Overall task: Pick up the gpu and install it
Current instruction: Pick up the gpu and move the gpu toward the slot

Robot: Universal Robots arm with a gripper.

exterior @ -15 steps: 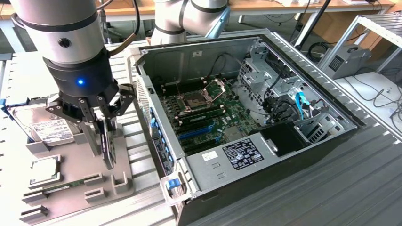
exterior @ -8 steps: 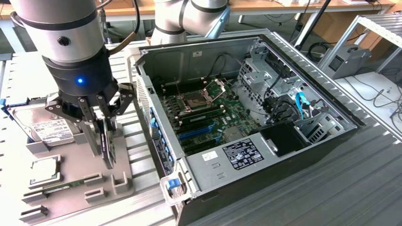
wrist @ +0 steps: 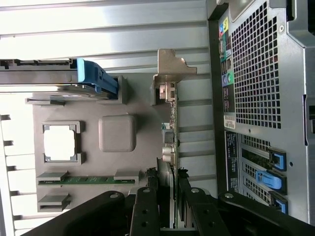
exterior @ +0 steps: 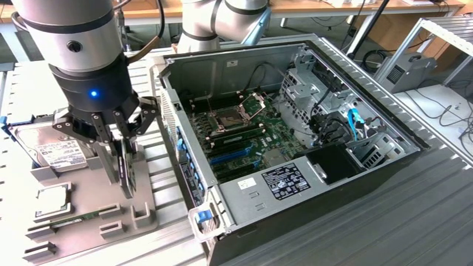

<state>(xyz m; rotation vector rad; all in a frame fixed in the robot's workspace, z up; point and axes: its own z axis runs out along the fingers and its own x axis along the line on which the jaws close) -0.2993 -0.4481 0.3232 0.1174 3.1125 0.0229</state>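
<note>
The gpu (wrist: 170, 132) stands on edge over the grey holder tray (exterior: 81, 224), just beside the computer case (exterior: 244, 208). Its long axis runs along the case's rear wall, and the gripper (exterior: 118, 145) is clamped across it from above.

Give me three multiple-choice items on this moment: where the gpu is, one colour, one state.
1. Where is the gpu?
A. in a person's hand
B. on edge at the gray tray, between the fingers of the gripper
C. flat on a shelf

2. The light on the gripper's body is:
A. red
B. green
C. blue

3. The computer case is:
A. closed by a side panel
B. open, with the motherboard showing
C. turned upside down

Answers:
1 B: the card stands on edge over the tray with the gripper closed around it.
2 C: it glows blue.
3 B: the board and its slots are in plain view.
</note>
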